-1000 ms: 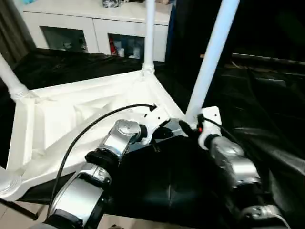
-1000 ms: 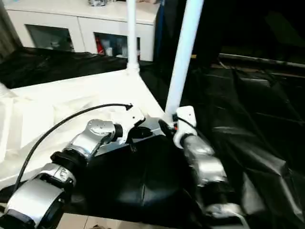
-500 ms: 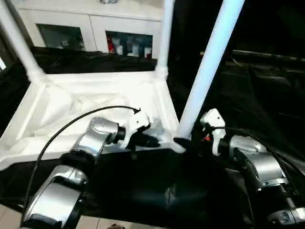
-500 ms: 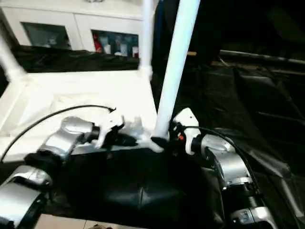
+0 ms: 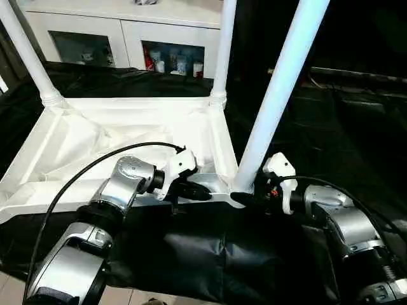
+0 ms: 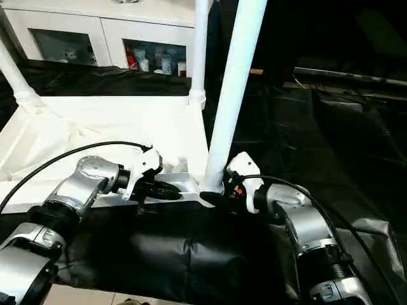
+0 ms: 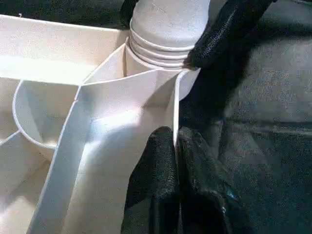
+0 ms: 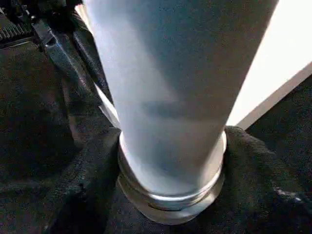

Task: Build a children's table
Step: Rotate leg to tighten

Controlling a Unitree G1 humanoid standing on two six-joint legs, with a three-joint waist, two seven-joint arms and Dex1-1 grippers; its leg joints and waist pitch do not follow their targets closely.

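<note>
Three legs stand up from the upside-down table top [image 5: 95, 136]. Left gripper [image 5: 198, 192] pinches its edge to hold it steady, while right gripper [image 5: 249, 198] hugs the near leg [image 5: 280, 95].

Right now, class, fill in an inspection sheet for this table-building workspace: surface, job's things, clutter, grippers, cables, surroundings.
Surface: black sheet, wrinkled.
Job's things: table top lies underside up; three legs stand in corner sockets, the near leg being worked.
Clutter: nothing seen.
Grippers: left gripper shut on the top's edge wall beside the near socket; right gripper around the near leg's base.
Cables: black cable arcs over the left forearm.
Surroundings: white cabinet behind.
</note>
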